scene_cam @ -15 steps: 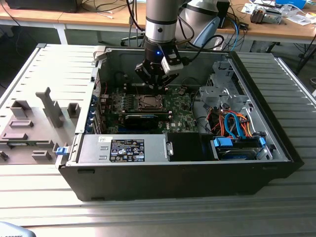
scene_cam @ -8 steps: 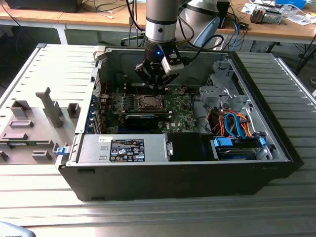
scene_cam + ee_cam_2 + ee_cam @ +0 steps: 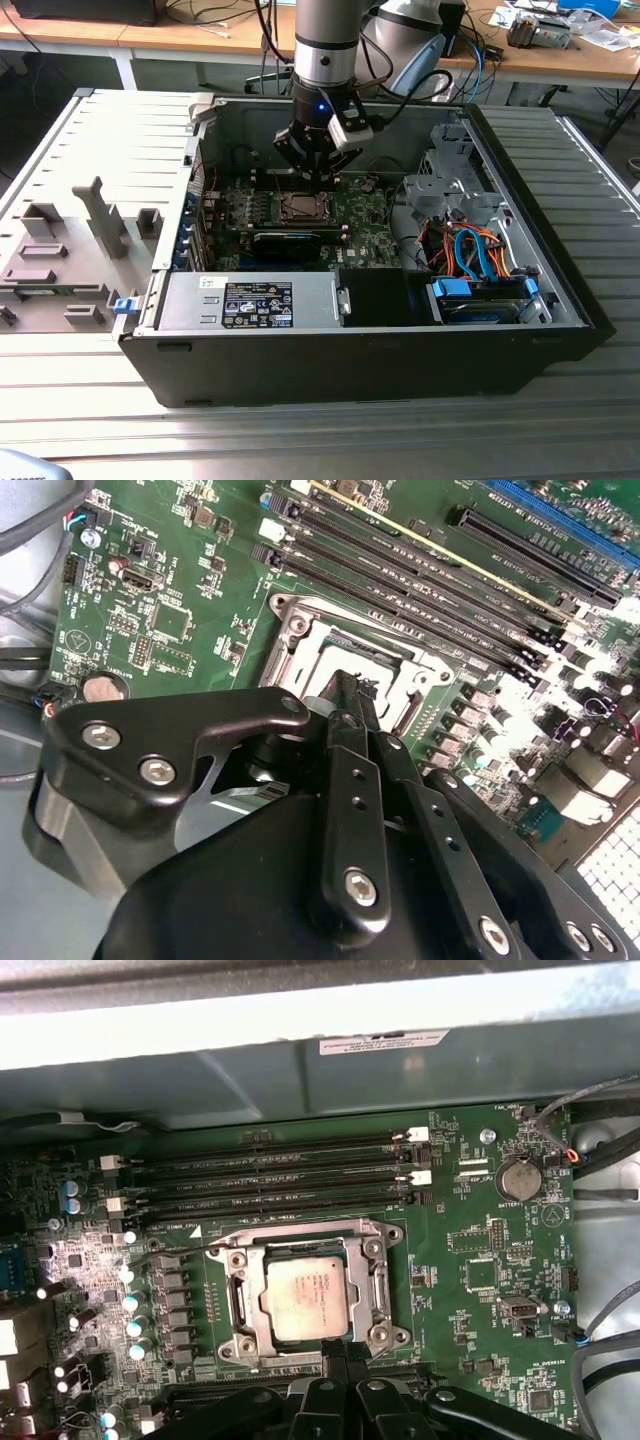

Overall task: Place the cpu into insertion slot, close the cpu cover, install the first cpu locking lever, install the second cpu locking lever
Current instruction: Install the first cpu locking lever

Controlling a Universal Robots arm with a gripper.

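The cpu (image 3: 310, 1298), a square chip with a silvery top, lies flat in the insertion slot (image 3: 300, 208) on the green motherboard. The metal cpu cover (image 3: 373, 1290) lies down around it like a frame. A thin wire lever (image 3: 250, 1245) runs along the slot's side nearest the memory slots. My gripper (image 3: 345, 1352) hangs just over the slot's opposite edge, its black fingers (image 3: 345, 705) pressed together with nothing between them. Whether the tips touch the slot's frame, I cannot tell. In the exterior view my gripper (image 3: 315, 172) stands straight above the slot inside the open computer case.
Long black memory slots (image 3: 270, 1175) run beside the slot. A black card (image 3: 285, 243) and the power supply (image 3: 250, 300) lie toward the case front. A drive cage with orange and blue cables (image 3: 470, 250) fills the exterior view's right. A grey fixture (image 3: 70, 240) sits left of the case.
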